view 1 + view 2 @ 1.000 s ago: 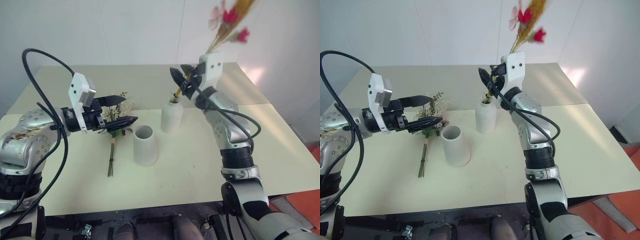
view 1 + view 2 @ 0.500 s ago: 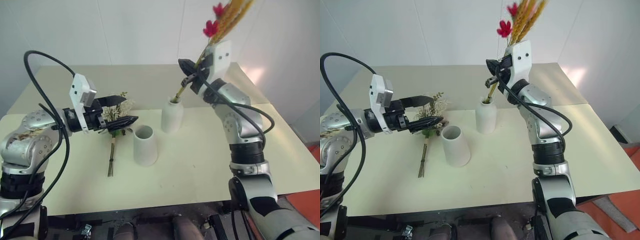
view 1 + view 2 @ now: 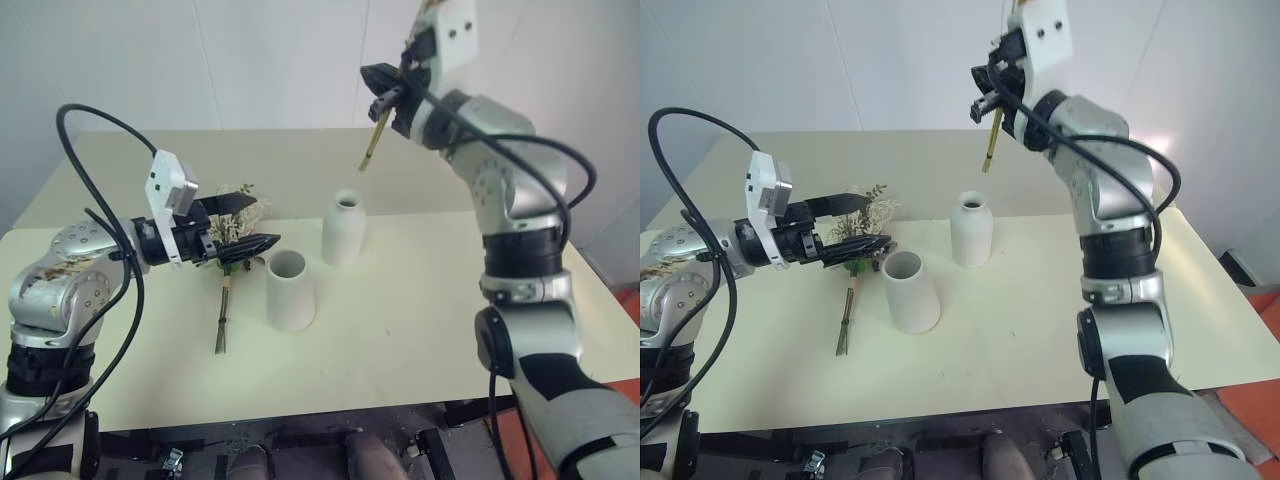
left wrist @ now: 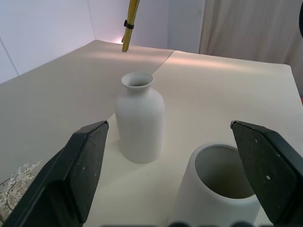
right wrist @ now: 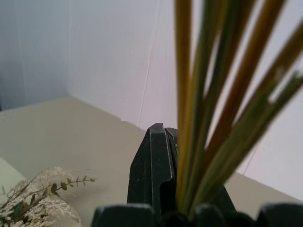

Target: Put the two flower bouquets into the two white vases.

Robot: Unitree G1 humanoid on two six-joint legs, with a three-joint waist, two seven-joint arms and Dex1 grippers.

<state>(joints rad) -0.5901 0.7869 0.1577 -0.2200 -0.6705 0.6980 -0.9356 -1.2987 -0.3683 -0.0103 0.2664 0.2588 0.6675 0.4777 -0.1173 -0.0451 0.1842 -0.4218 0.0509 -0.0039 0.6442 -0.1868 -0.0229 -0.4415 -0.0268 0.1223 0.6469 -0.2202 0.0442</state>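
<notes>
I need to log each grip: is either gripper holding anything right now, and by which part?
The right gripper is shut on the yellow stalk bunch, gripping its stems above their lower ends. The left gripper is open, holding nothing.

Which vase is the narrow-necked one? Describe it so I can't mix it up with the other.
On the cream table, two white vases stand near the middle, right of the bushy bouquet lying flat. The bottle vase is the one farther back and more to the right. Its rounded shoulders pinch to a small flared mouth, whereas the cone vase gapes wide open.
</notes>
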